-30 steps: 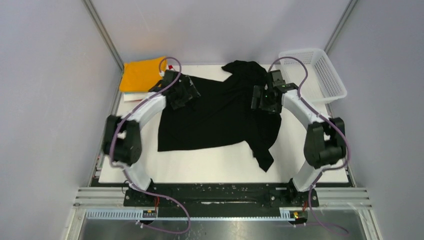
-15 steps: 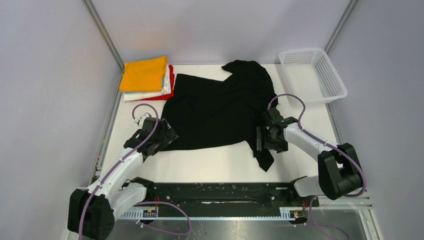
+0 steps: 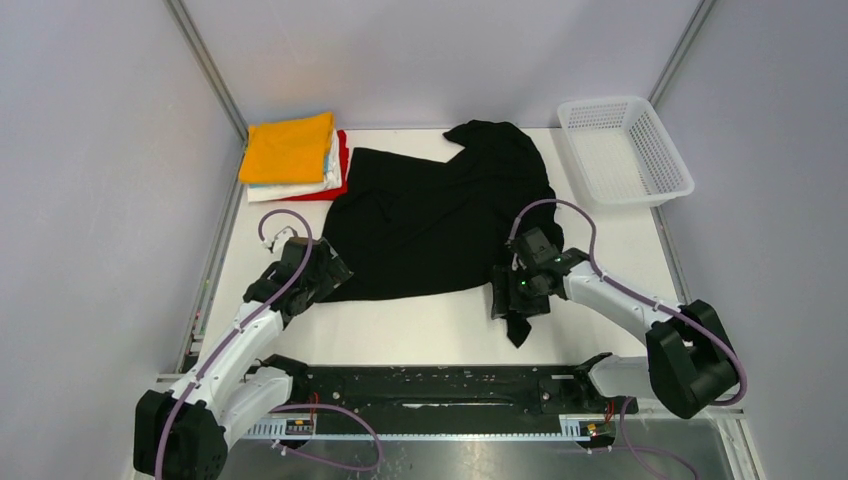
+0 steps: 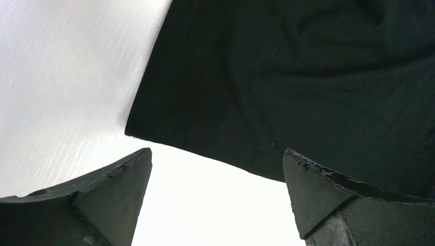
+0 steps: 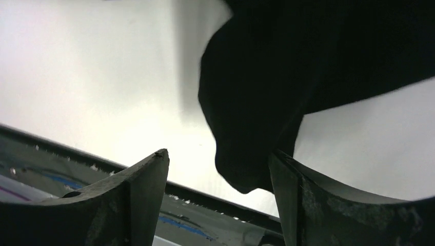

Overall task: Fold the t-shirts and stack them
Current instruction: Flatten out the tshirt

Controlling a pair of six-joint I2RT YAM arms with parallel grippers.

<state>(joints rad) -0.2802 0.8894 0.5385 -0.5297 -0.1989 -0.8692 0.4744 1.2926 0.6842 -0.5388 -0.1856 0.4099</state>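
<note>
Spread across the middle of the white surface (image 3: pixel 430 325): large plain black cloth t-shirt (image 3: pixel 440 220), collar end toward 3 o'clock, hem toward 9 o'clock, one sleeve trailing off toward 5 o'clock.

At 10 o'clock, a folded stack: orange-yellow cloth t-shirt (image 3: pixel 290 148) on top, light blue and white cloth t-shirts (image 3: pixel 295 187) beneath, red cloth t-shirt (image 3: pixel 343 165) lowest, peeking out on the side just beside the black cloth.

At 2 o'clock, white plastic mesh basket (image 3: pixel 668 150), apart from the shirts.

At 8 o'clock of the black shirt, left gripper (image 3: pixel 318 275) low over the hem corner. Jaws spread wide, holding nothing, corner just ahead of the tips.

At 5 o'clock, right gripper (image 3: pixel 508 300) at the trailing sleeve. Jaws apart, sleeve tip hanging between them, close against one side, not clamped.
</note>
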